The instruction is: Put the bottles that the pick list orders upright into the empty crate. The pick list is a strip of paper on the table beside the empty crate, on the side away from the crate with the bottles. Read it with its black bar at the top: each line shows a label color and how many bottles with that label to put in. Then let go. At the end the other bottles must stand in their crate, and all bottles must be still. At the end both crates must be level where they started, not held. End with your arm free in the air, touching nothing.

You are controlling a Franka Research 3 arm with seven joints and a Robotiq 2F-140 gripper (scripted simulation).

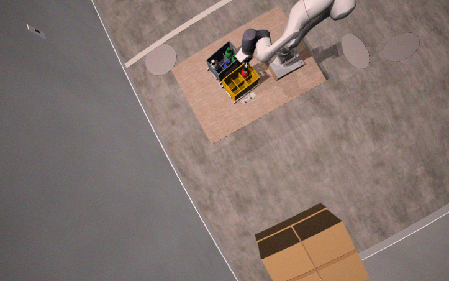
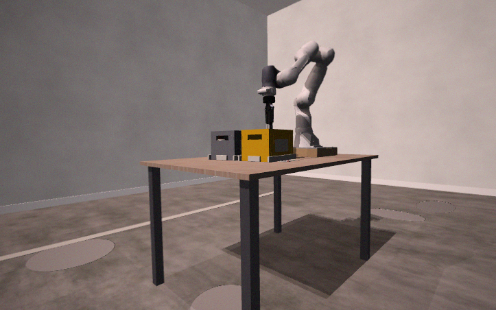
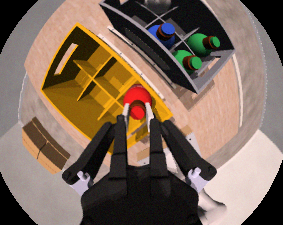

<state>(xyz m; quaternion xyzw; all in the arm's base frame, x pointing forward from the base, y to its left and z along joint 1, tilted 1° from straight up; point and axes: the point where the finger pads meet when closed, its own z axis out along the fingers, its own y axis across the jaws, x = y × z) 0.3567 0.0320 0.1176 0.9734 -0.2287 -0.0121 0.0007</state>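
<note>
Wrist view: red bottle (image 1: 244, 73) (image 3: 137, 97), round-shouldered, neck between the gripper's (image 1: 246, 69) (image 2: 269, 126) (image 3: 138, 112) closed jaws, within yellow crate (image 1: 235, 99) (image 2: 255, 145) (image 3: 61, 116), thin-walled, rectangular, divided, gray crate (image 1: 223, 75) (image 2: 224, 147) (image 3: 152, 58) beside it.

Red bottle (image 1: 244, 73) (image 3: 137, 96) stands in yellow crate (image 1: 235, 99) (image 2: 255, 148) (image 3: 61, 110).

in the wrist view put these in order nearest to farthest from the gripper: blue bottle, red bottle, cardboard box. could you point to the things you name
1. Red bottle (image 1: 244, 73) (image 3: 137, 96): between the fingers of the gripper (image 1: 246, 68) (image 2: 269, 127) (image 3: 137, 108), in the yellow crate.
2. Blue bottle (image 1: 226, 64) (image 3: 163, 33): in the gray crate beyond.
3. Cardboard box (image 1: 310, 244) (image 3: 43, 146): off the table, at the picture's left.
</note>
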